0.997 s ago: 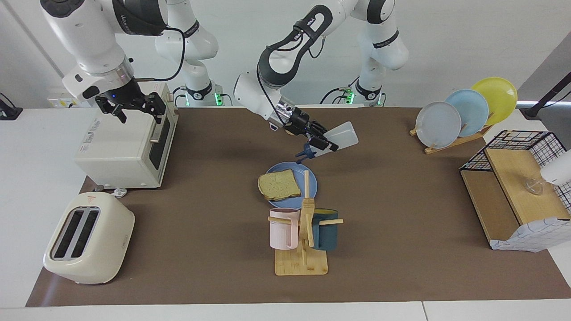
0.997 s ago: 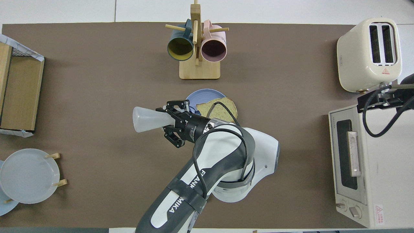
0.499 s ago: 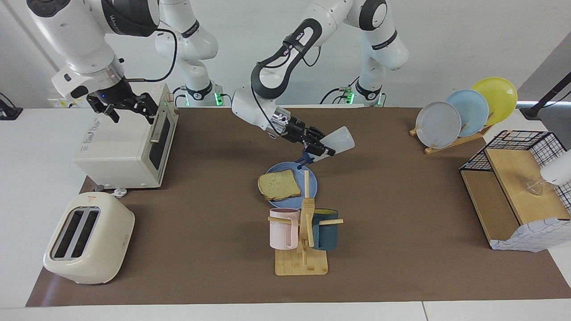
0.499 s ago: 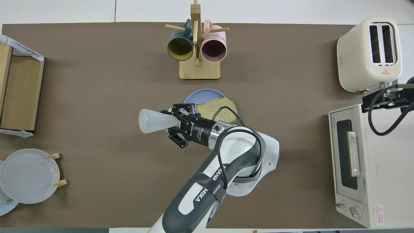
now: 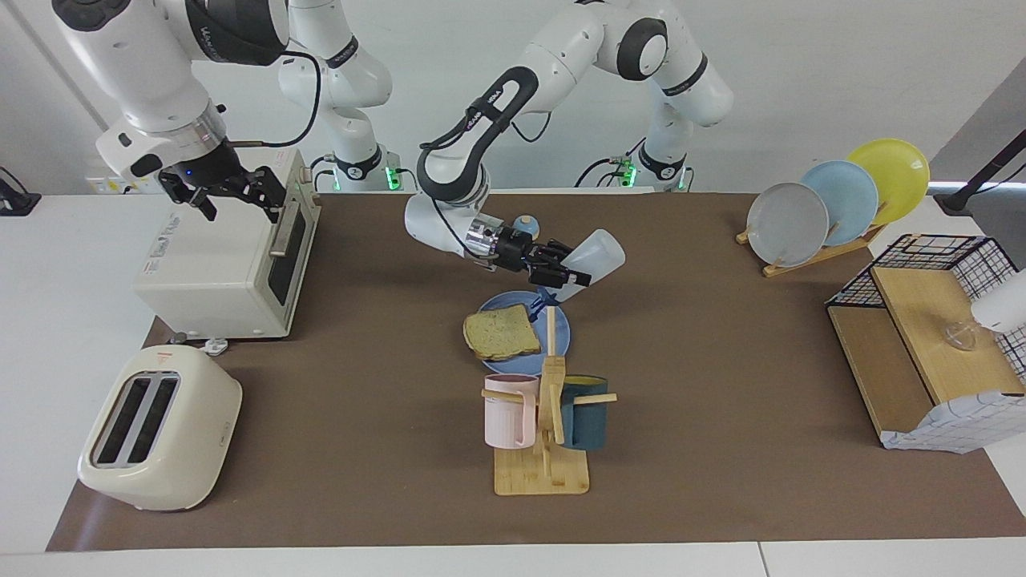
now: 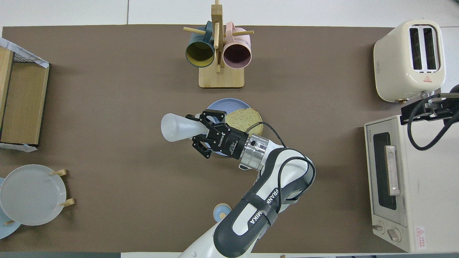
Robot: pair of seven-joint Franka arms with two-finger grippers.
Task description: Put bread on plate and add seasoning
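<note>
The bread (image 5: 501, 332) (image 6: 244, 118) lies flat on the blue plate (image 5: 561, 340) (image 6: 222, 105), close to the mug rack. My left gripper (image 5: 565, 276) (image 6: 200, 130) is shut on the seasoning (image 5: 591, 252) (image 6: 177, 127), a translucent white bottle. It hangs tipped over, its dark blue cap (image 5: 543, 298) pointing down over the plate's rim beside the bread. Over the toaster oven at the right arm's end, my right gripper (image 5: 232, 196) (image 6: 416, 107) waits, open and holding nothing.
A cream toaster oven (image 5: 216, 264) and a toaster (image 5: 160, 425) stand at the right arm's end. The mug rack (image 5: 545, 417) is farther from the robots than the plate. A plate rack (image 5: 834, 204) and a wire basket (image 5: 930, 336) stand at the left arm's end. A small bell (image 5: 525, 222) sits near the robots.
The left arm has carried the tipped bottle toward the plate and lower, bringing the cap over the rim. The bell has come into view. The right gripper shifted slightly over the oven.
</note>
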